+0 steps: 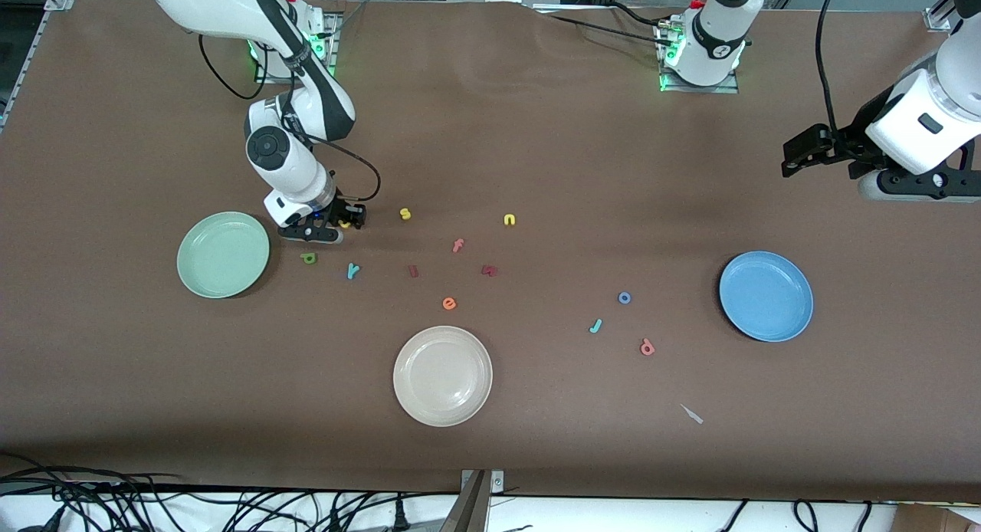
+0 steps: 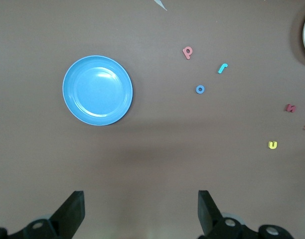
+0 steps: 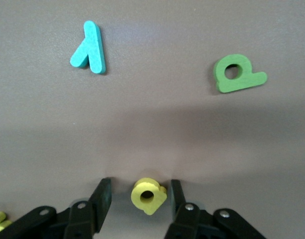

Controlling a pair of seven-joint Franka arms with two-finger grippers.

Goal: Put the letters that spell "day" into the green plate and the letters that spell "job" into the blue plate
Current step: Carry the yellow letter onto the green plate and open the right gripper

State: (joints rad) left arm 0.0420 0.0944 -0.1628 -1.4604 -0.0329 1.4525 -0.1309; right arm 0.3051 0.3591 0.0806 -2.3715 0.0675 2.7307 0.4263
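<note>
A: Green plate (image 1: 223, 254) sits toward the right arm's end of the table; d (image 1: 309, 258) and y (image 1: 352, 270) lie loose beside it. The s (image 1: 405, 214), cream plate (image 1: 442, 376), j (image 1: 595, 326), o (image 1: 625, 297), b (image 1: 647, 348) and blue plate (image 1: 766, 296) follow.

B: Right gripper (image 3: 140, 191) is low at the table, fingers apart flanking the yellow a (image 3: 148, 195), not yet clamped. Left gripper (image 2: 141, 211) waits raised, jaws wide, holding nothing.
</note>
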